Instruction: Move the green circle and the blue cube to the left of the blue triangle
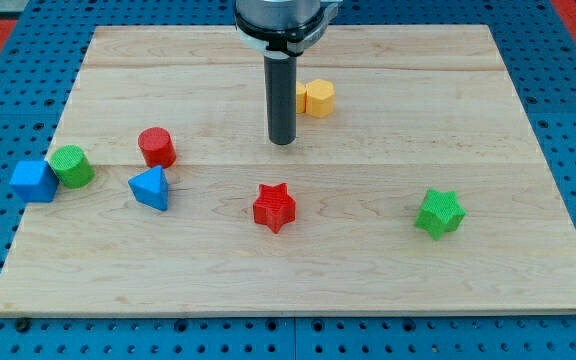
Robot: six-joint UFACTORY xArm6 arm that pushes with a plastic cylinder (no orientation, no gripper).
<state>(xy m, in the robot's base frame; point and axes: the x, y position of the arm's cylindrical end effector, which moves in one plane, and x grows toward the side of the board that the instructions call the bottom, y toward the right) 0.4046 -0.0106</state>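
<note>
Camera view, my tip [283, 141] bare, no hand, holding nothing, up-right of the blue triangle [150, 188], green circle [72, 166] left of the triangle, blue cube [33, 181] touching the circle's left, wooden tabletop [368, 260].

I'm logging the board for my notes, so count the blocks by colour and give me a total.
Blue: 2, cube and triangle
Green: 2, circle and star
Red: 2, cylinder and star
Yellow: 2, both blocks
Total: 8
</note>
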